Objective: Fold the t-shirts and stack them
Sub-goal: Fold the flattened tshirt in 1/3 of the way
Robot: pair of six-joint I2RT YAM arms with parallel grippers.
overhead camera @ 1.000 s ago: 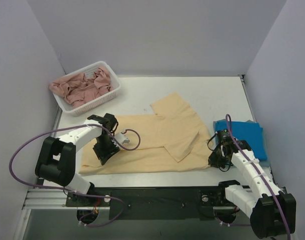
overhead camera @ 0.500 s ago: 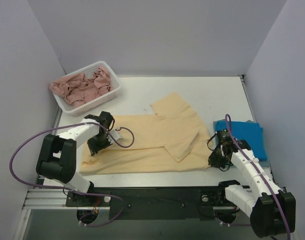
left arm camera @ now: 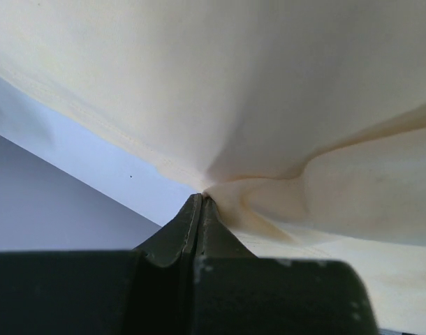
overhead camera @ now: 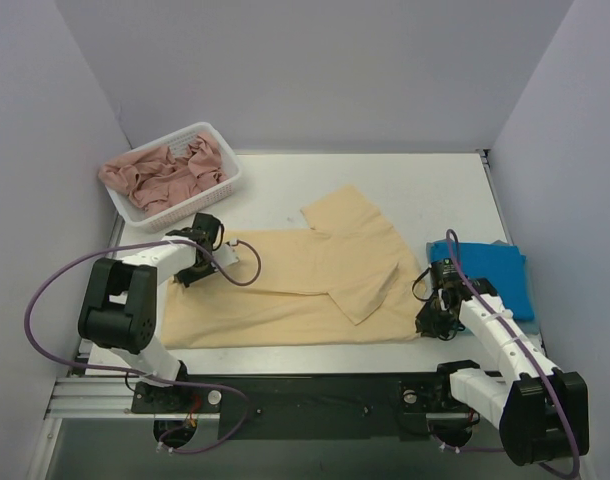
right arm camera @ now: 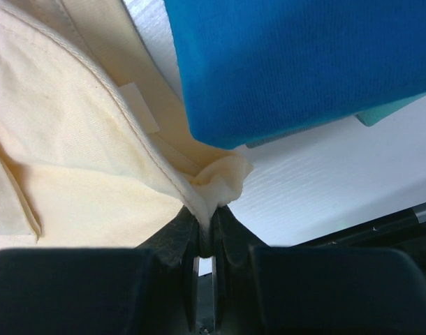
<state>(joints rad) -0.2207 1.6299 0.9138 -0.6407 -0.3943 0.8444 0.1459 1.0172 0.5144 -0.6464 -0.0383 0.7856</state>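
We are gripping the pale yellow t-shirt (overhead camera: 305,290), spread just beside the folded blue t-shirt (overhead camera: 500,270), left gripper (left arm camera: 200,199) and right gripper (right arm camera: 207,225) both clenching its fabric, which only the wrist views are showing.

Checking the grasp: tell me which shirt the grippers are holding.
The pale yellow t-shirt, spread out, pinched by the left gripper and right gripper; the blue t-shirt lies folded, ungripped.

left gripper (overhead camera: 185,276) has moved away from the arm bases and slightly left, from over the near-left part of the pale yellow t-shirt (overhead camera: 315,285) to its left edge. jaws now pinch a fold of fabric there.
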